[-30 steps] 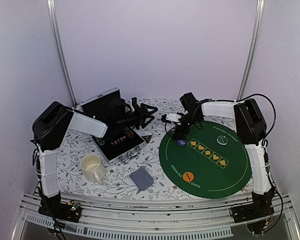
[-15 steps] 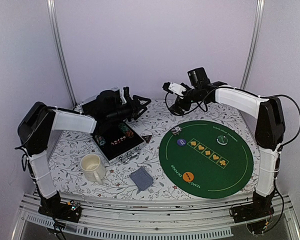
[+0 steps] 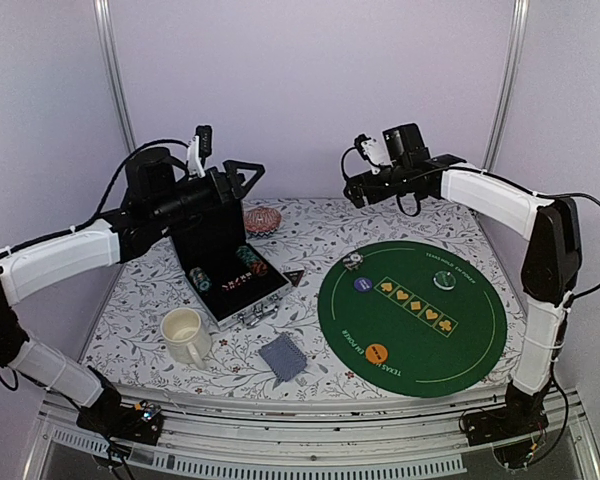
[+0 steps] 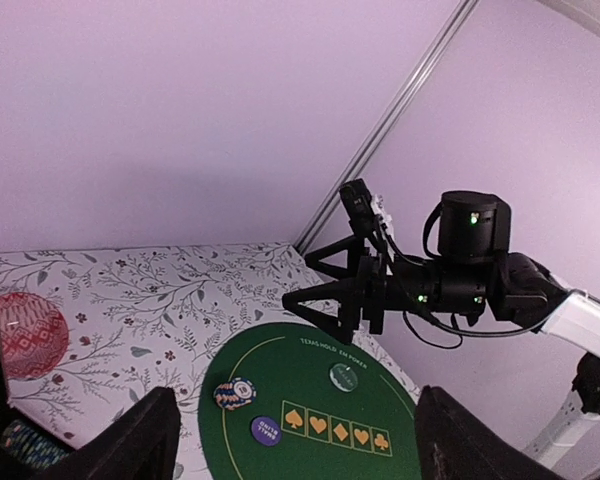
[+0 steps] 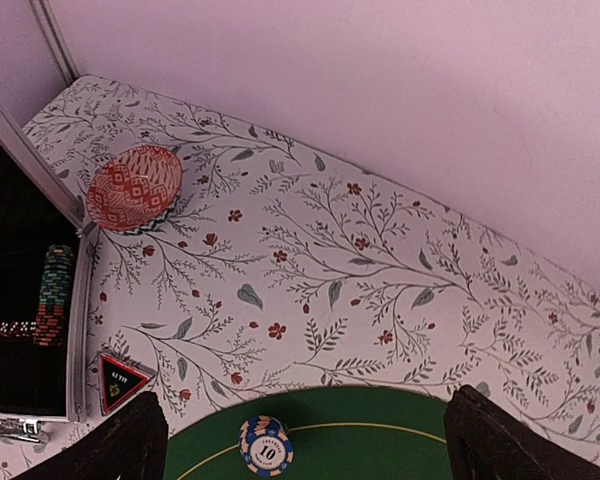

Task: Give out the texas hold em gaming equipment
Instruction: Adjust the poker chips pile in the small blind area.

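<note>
Top external view: the chip stacks (image 3: 250,262) racked in the open case (image 3: 265,298) sit almost straight beneath the left jaws and well apart from the right jaws, raised beyond the green mat's (image 3: 420,330) far-left edge; both pairs hang wide open, holding nothing.

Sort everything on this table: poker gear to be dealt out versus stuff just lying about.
Job:
- chip stack
- purple disc
- clear disc
- orange disc
- cards
- triangle marker
- chips in the case
- green mat

Lying about:
- mug
- pink round thing
</note>
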Robot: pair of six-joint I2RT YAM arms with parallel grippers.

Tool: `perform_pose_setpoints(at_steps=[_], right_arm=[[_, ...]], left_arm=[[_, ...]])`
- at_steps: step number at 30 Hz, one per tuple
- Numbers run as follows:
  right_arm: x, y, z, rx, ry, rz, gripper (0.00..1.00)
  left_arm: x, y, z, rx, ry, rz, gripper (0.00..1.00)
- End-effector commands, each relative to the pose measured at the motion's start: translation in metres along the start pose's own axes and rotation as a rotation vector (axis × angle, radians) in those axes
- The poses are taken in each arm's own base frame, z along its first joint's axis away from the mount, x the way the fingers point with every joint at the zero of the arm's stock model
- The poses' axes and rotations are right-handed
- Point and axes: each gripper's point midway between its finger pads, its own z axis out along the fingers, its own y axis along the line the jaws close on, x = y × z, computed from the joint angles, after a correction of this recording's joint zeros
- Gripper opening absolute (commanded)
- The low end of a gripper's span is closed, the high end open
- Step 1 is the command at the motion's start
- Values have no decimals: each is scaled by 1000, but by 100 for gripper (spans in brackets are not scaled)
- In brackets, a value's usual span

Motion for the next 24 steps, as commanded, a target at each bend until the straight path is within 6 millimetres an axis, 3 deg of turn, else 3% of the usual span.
perform_pose_setpoints(at_steps=[1, 5, 12, 20, 24], right_arm=[[67, -4, 28, 98, 194, 231, 99], [95, 12, 50, 95, 288, 244, 99], [138, 16, 79, 115, 394, 218, 99], [165, 35, 102, 36, 457, 184, 99], [177, 30, 107, 69, 486, 185, 100]], left_arm=[[26, 25, -18, -105, 81, 113, 84], [34, 28, -21, -103, 100, 121, 85], [45, 25, -17, -63, 142, 117, 86], [57, 30, -14, -59, 172, 118, 86], [59, 32, -12, -59, 180, 119, 85]])
